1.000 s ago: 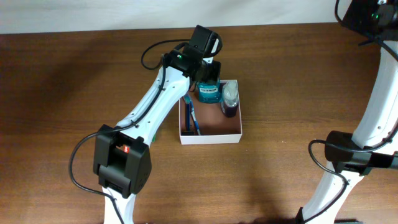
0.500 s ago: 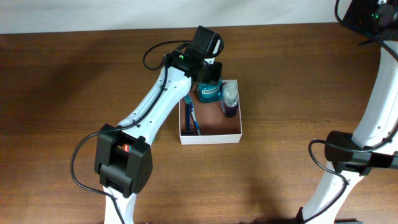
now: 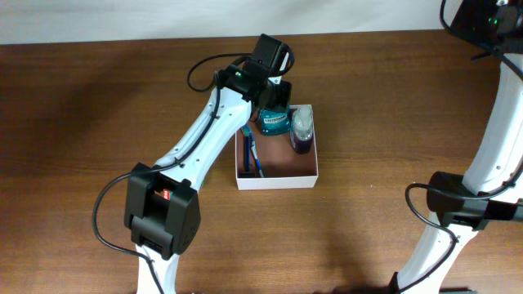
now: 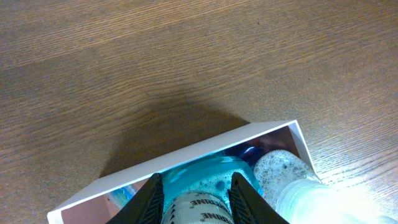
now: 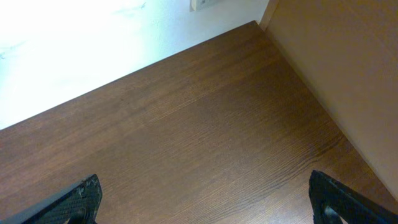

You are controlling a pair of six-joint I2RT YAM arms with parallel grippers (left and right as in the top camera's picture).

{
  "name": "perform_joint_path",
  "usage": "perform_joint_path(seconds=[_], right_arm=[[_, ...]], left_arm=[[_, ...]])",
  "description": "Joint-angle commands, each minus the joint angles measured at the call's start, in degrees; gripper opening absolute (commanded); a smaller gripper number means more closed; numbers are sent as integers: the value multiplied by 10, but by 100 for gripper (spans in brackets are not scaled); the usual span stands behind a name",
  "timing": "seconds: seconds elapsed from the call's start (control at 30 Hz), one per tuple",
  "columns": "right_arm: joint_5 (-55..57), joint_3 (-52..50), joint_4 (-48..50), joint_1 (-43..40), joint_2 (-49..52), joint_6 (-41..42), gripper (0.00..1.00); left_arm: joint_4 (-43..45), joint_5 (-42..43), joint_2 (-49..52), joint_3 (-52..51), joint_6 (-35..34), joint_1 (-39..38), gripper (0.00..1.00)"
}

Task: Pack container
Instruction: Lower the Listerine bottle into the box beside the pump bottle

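Note:
The container (image 3: 278, 180) is a shallow white-walled box with a reddish-brown inside, mid-table. It also shows in the left wrist view (image 4: 186, 157). My left gripper (image 3: 274, 91) is at its far end, shut on a teal mouthwash bottle (image 3: 276, 122) that stands inside the box. In the left wrist view my gripper (image 4: 197, 185) has its black fingers (image 4: 152, 196) pressed on both sides of the bottle (image 4: 205, 177). A clear foamy bottle (image 3: 302, 131) with a dark bottom stands next to it on the right. A blue toothbrush (image 3: 252, 152) lies along the left wall. My right gripper (image 5: 205, 199) is open and empty over bare wood.
The right arm (image 3: 490, 122) stands at the table's right edge, far from the box. A white wall runs along the table's far edge (image 3: 122, 24). Brown wooden tabletop (image 3: 384, 106) surrounds the box.
My left gripper has hardly moved with the mouthwash bottle. The right arm has not moved.

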Motion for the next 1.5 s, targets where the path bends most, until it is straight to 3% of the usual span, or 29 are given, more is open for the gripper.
perform_joint_path(seconds=[0.0, 0.17, 0.4, 0.8, 0.97, 1.47], right_arm=[[5, 4, 0, -2, -4, 0, 98], [5, 4, 0, -2, -4, 0, 98], [5, 4, 0, -2, -4, 0, 98], [5, 4, 0, -2, -4, 0, 98], [5, 4, 0, -2, -4, 0, 98], [5, 4, 0, -2, -4, 0, 98]], left_arm=[[-17, -6, 1, 12, 0, 1, 14], [-64, -96, -37, 21, 10, 1, 14], [-117, -94, -92, 21, 10, -1, 14], [-144, 15, -107, 21, 12, -1, 14], [-147, 60, -107, 21, 46, -6, 14], [-157, 56, -106, 21, 73, -83, 14]])
